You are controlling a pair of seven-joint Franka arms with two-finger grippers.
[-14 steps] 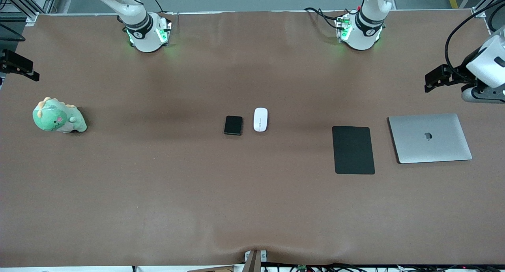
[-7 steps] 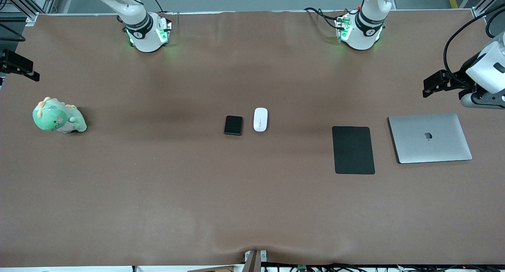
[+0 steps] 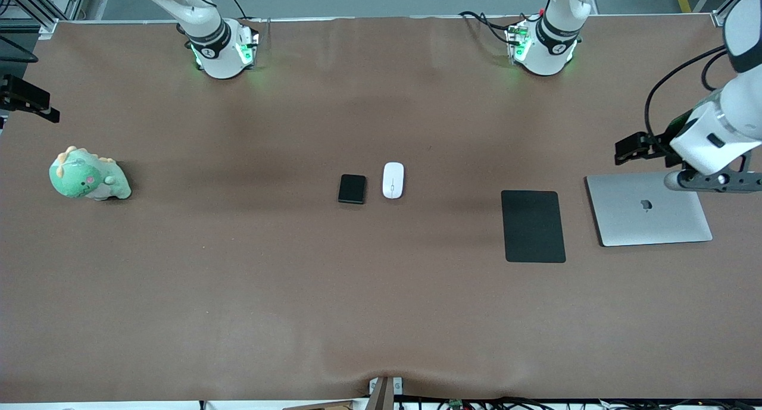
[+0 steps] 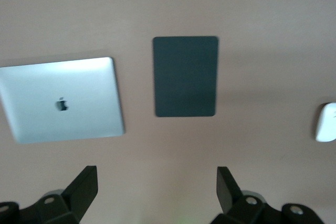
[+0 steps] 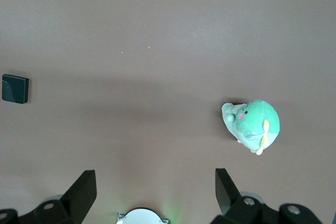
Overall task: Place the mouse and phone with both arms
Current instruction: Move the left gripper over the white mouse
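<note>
Beside the phone [image 3: 352, 188], the mouse [image 3: 393, 180] lies just apart.

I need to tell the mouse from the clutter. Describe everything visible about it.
The mouse is a small glossy white oval with a thin centre line, apparently smooth plastic. It lies flat on the brown table near the middle, beside the phone but not touching it, toward the left arm's end. No gripper touches it.

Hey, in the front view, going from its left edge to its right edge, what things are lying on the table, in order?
Green plush dinosaur toy → small glossy black phone → white oval computer mouse → flat matte black mouse pad → closed silver laptop.
</note>
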